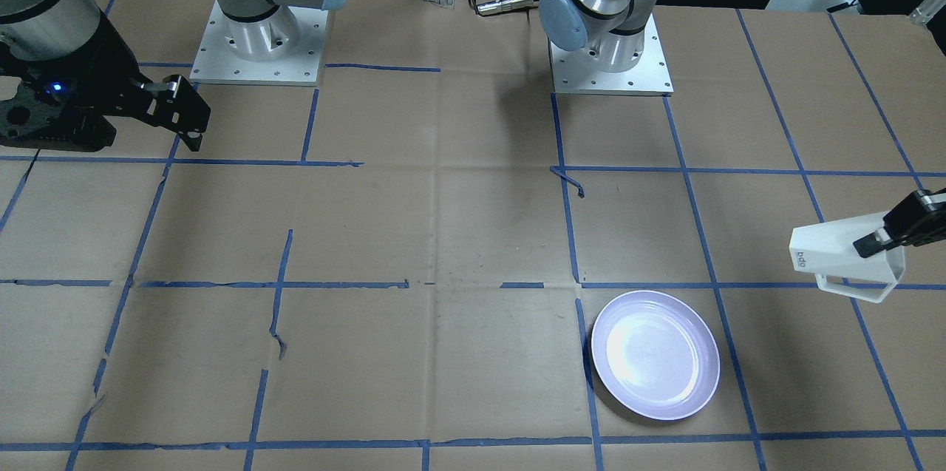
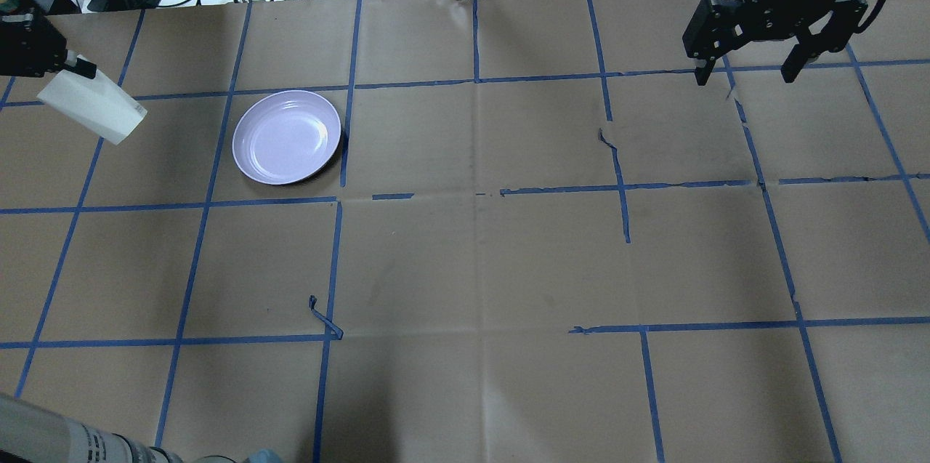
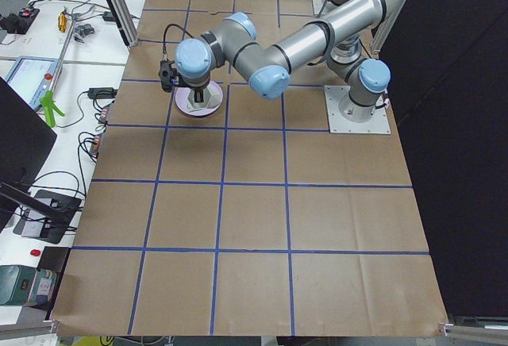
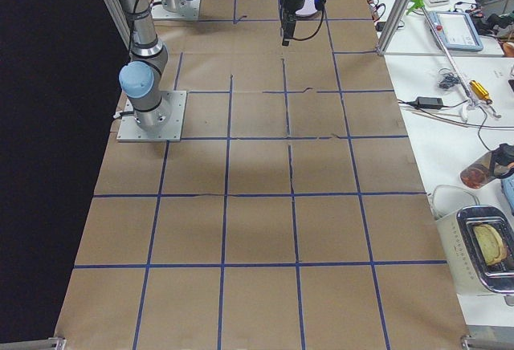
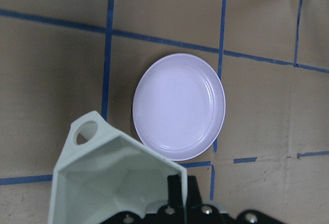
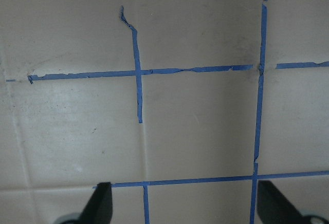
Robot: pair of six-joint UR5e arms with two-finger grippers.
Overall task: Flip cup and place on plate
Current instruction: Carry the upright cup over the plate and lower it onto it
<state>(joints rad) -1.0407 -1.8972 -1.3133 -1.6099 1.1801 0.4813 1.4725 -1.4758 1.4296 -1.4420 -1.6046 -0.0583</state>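
Filling the near edge of the left wrist view, the cup point(image 5: 113, 183) hangs clear of the table point(image 1: 443, 234), its hexagonal mouth turned to the camera and its handle loop at the upper left. The left gripper point(image 1: 876, 242) is clamped on the cup's wall at the rim, a dark finger point(image 5: 177, 193) showing at the mouth's right side. From the front the cup lies sideways in the air, narrow base pointing toward the table's middle, its shadow on the table below. Beyond it the plate point(image 5: 179, 106) sits flat on the table, beside the cup rather than under it. Far across the table the right gripper point(image 2: 743, 76) hovers above the blue tape lines point(image 2: 654, 73), fingers spread wide apart
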